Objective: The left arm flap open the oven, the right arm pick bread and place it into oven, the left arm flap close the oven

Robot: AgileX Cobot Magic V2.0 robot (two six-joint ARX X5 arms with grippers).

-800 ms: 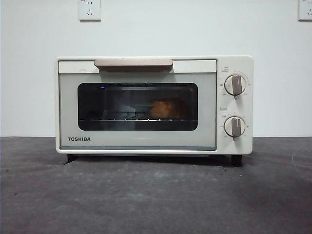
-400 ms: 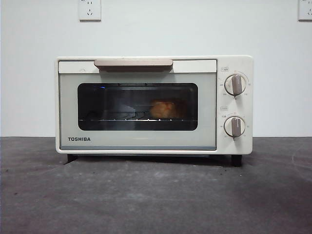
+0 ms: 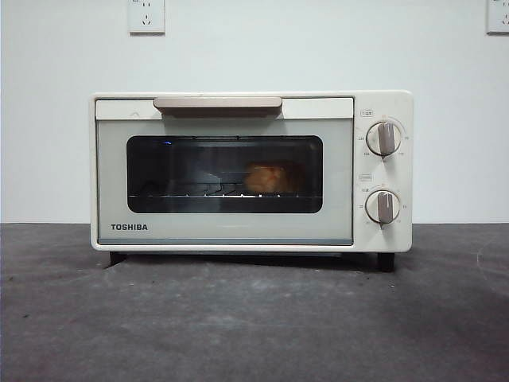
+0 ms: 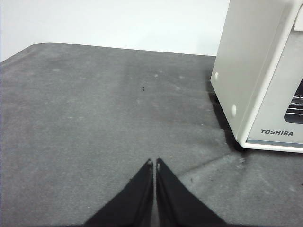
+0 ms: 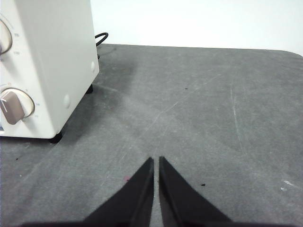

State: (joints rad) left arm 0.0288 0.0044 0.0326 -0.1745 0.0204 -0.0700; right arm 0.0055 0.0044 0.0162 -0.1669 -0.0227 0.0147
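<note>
Golden bread (image 3: 271, 177) inside shut oven (image 3: 250, 170); left claw (image 4: 153, 163), right claw (image 5: 156, 160) pressed together.

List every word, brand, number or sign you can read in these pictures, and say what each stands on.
"TOSHIBA": black letters low on the door of the cream-white boxy toaster oven, beneath its dark glass window; also legible in the left wrist view.
Small labels and dial numbers around the two round beige knobs: too small and blurred to read.
Two white wall sockets: no legible text.
</note>
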